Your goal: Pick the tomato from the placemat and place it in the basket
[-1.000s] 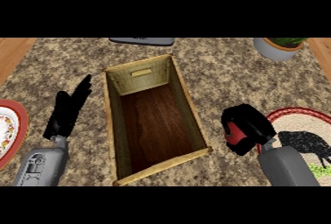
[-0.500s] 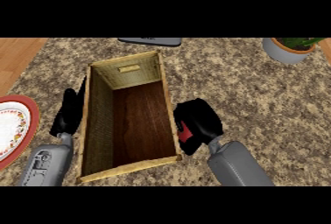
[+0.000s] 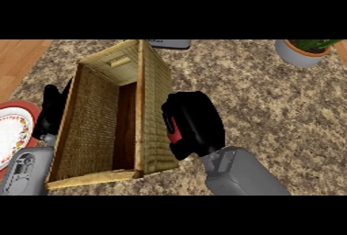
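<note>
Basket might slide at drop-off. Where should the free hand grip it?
Probably the left long rim of the basket, coming from outside left: the top is open, that wall stands upright, and the left hand is right beside it. The right hand holds the tomato.

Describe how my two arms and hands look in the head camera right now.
Both forearms are smooth grey casings. The right forearm is broad with rounded edges. The left forearm has dark outlined panel marks near the wrist. The right hand and the left hand are plain black with no lettering. No cables or sleeves show.
</note>
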Available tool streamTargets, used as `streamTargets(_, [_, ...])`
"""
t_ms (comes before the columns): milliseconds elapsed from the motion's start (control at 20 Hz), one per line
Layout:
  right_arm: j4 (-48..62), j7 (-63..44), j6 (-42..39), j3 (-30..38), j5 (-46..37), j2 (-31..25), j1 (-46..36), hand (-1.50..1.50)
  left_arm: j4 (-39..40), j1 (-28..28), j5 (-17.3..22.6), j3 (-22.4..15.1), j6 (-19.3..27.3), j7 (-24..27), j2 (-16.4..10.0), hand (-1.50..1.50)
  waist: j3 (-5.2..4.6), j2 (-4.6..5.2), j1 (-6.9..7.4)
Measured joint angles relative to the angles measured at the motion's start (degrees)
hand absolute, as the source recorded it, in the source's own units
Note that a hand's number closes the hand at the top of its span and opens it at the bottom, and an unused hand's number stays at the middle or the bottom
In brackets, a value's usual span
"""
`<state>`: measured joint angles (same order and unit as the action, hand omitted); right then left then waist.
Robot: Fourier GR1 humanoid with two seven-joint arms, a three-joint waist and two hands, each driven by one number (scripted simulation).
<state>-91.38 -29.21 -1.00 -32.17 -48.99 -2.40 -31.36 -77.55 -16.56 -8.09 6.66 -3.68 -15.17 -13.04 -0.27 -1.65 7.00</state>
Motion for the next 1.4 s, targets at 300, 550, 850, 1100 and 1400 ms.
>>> streamTargets(300, [-6.3, -14.9, 1.7, -1.6, 2.1, -0.6, -9.6, 1.50, 2.5, 0.8, 1.2, 1.8, -2.4, 0.2, -2.9, 0.00, -0.29, -0.19, -0.65])
streamTargets(550, [-8.4, -26.8, 2.7, -0.6, 4.2, 0.1, -19.8, 1.50, 4.9, 0.7, 1.4, 2.1, -3.0, 1.1, -3.0, 0.00, -0.47, -0.18, -0.77])
streamTargets(850, [-3.4, -34.0, 1.6, 1.4, 5.2, 1.1, -33.4, 1.50, 6.8, -0.6, 0.7, 0.8, -2.3, 1.6, -0.8, 0.00, -0.64, -0.36, -1.72])
streamTargets(1100, [5.5, -36.9, -2.5, 3.1, 5.5, 1.3, -43.8, 1.50, 7.9, -1.0, -0.1, 0.1, -1.3, 1.8, 0.5, 0.00, -0.65, -0.39, -3.01])
streamTargets(1400, [17.2, -38.8, -7.0, 6.1, 8.7, 1.4, -54.8, 1.50, 7.1, -1.4, -0.5, -0.7, -0.4, 3.2, 1.8, 0.00, -0.40, 0.04, -3.69])
